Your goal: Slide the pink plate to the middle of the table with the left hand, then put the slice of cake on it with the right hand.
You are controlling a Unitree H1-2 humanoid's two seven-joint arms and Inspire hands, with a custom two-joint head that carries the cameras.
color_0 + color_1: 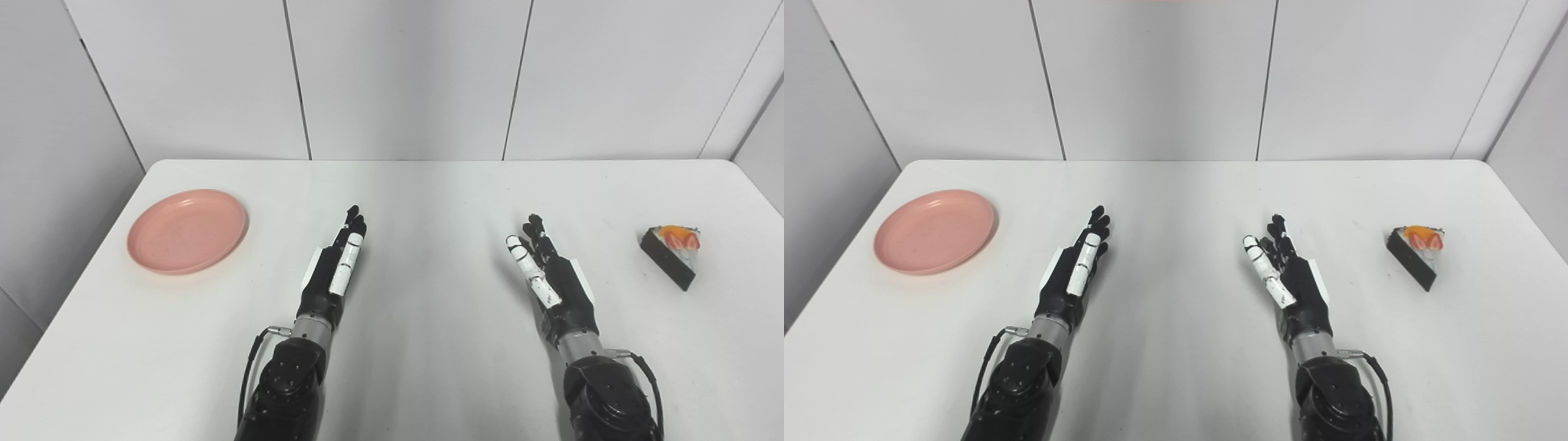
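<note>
With both the left hand (334, 269) and right hand (548, 269) empty, fingers straight, the stiff, light plate (187, 231) at the desk's (429, 196) far left should slide by its rim, while the soft cake (672, 255) at the right needs gentle side holds.

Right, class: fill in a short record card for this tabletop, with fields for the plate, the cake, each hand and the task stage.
plate: pink plate, empty, far left of the white table
cake: slice of cake, fruit on top, far right, on the bare table
left hand: open, holding nothing, right of the plate
right hand: open, holding nothing, left of the cake
stage: plate not yet slid, cake not yet lifted
</note>
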